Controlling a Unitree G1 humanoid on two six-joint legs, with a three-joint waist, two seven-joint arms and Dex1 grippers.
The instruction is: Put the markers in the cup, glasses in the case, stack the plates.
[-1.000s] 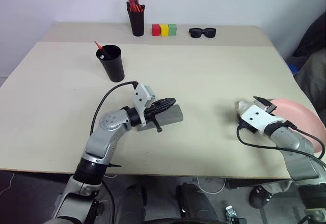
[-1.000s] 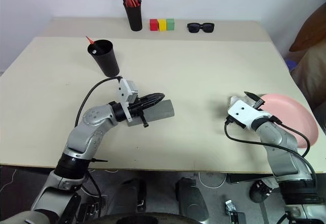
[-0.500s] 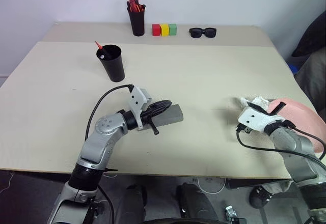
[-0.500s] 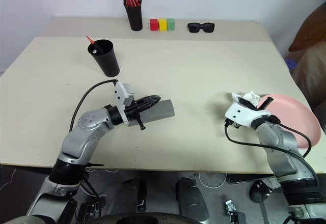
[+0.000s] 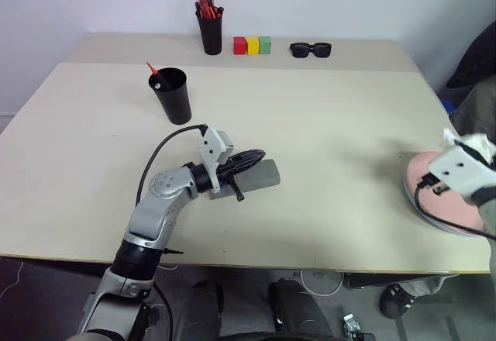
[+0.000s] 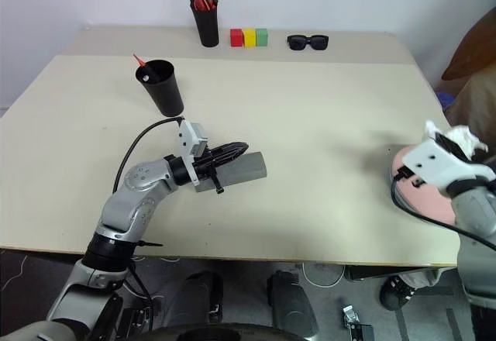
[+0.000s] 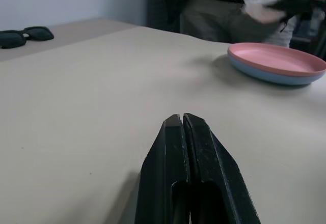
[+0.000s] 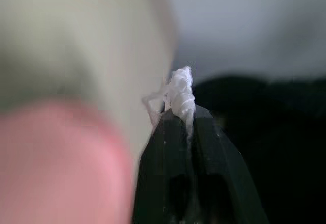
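Left claw [image 7: 182, 119]: closed, fingers pressed together, held above the grey case [image 5: 262, 177] near the tabletop's [image 5: 325, 124] middle.
Case: lid shut; glasses cannot be seen.
Right claw [image 8: 184, 113]: pinched on a crumpled white wad [image 8: 181, 92], held above the plates at the tabletop's right edge.
Plates: pink plate [image 7: 277, 58] stacked on the blue one [image 7: 275, 76]; the left wrist view shows the blue rim, which the eye views barely reveal.
Cup [image 5: 172, 95]: far left; red marker [image 5: 150, 68] juts from it, a white marker end [image 5: 158, 85] sits inside.
Rear edge: pen holder [image 5: 210, 31], coloured blocks [image 5: 252, 45], sunglasses [image 5: 310, 49].
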